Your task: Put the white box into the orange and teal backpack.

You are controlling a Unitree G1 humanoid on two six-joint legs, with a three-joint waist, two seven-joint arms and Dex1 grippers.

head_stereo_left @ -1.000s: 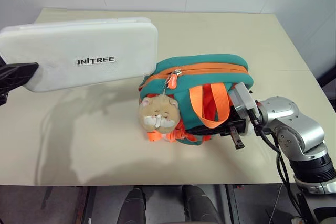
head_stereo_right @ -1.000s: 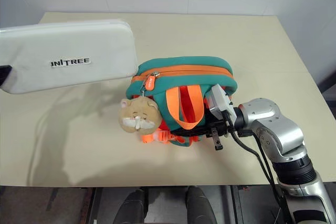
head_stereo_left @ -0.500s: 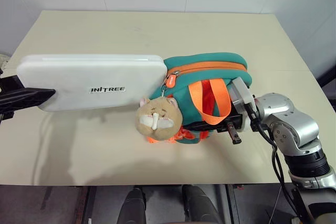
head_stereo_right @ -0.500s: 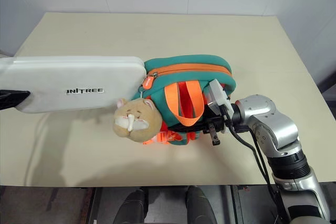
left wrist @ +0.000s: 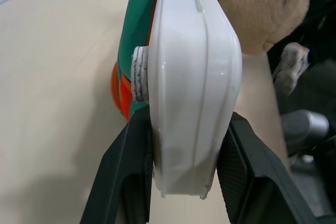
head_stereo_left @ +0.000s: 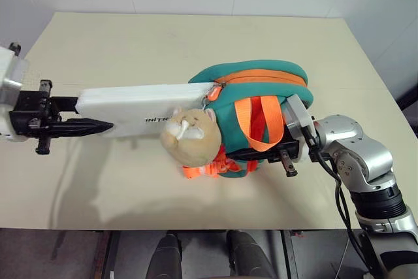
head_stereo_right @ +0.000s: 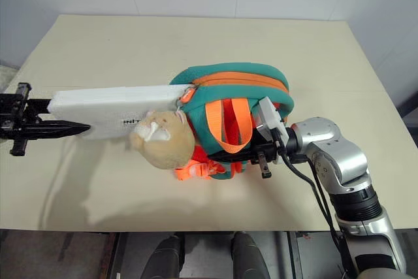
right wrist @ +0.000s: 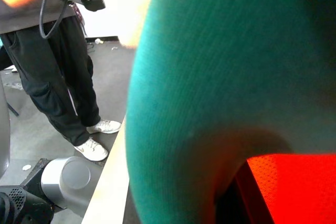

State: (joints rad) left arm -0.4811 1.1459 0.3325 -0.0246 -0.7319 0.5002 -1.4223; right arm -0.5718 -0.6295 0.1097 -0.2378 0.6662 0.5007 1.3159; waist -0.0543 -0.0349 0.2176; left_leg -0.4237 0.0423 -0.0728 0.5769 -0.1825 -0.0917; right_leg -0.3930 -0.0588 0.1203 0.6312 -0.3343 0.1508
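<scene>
Black fingers of the left gripper (head_stereo_left: pixel 78 124) clamp the outer end of the white box (head_stereo_left: pixel 140 99), held edge-up above the worktop (head_stereo_left: pixel 98 44), its far end at the backpack (head_stereo_left: pixel 261 83) zipper side beside the plush toy (head_stereo_left: pixel 191 136). The right gripper (head_stereo_right: pixel 258 151), clenched, appears to hold the backpack from the other side. Whether the box has entered the opening cannot be told. Risk: the corner may snag on the zipper edge or toy and shove the backpack instead of sliding in.
</scene>
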